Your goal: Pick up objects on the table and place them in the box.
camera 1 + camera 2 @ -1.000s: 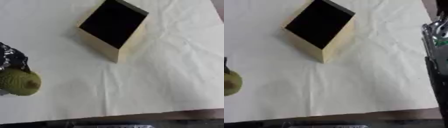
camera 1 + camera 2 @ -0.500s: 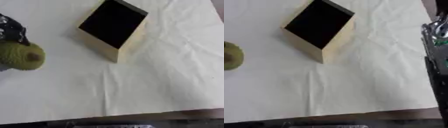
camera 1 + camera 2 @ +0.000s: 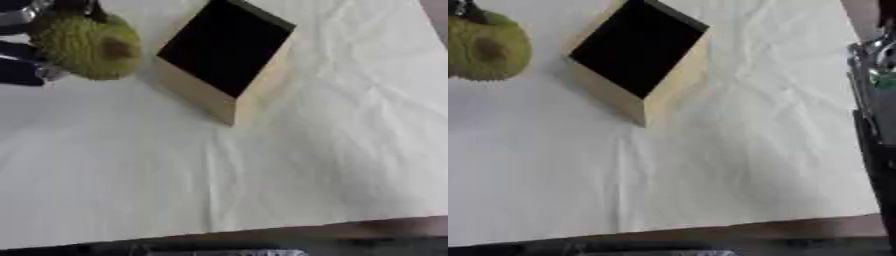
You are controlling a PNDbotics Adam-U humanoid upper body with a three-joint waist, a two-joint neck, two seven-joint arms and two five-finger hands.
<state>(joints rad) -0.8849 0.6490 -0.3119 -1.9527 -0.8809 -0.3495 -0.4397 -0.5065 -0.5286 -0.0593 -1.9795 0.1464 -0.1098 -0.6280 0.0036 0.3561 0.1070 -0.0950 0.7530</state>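
A green, spiky, round fruit (image 3: pixel 87 46) hangs at the upper left, with my left hand (image 3: pixel 21 73) shut on it from the left side. The fruit is just left of the box and close to its opening, not inside it. The wooden box (image 3: pixel 248 95) lies tilted on the white cloth, its dark inside (image 3: pixel 224 48) facing up, and nothing shows in it. My right hand (image 3: pixel 871 70) shows as black and silver parts at the right edge of the right eye view, away from the box.
A white, wrinkled cloth (image 3: pixel 315 165) covers the table. Its front edge (image 3: pixel 262 232) runs along the bottom, with a brown strip and dark floor below it. The cloth lies bare in front of and to the right of the box.
My left hand has carried the green fruit from the lower left of the cloth up and to the right, up beside the box. The right hand has stayed put.
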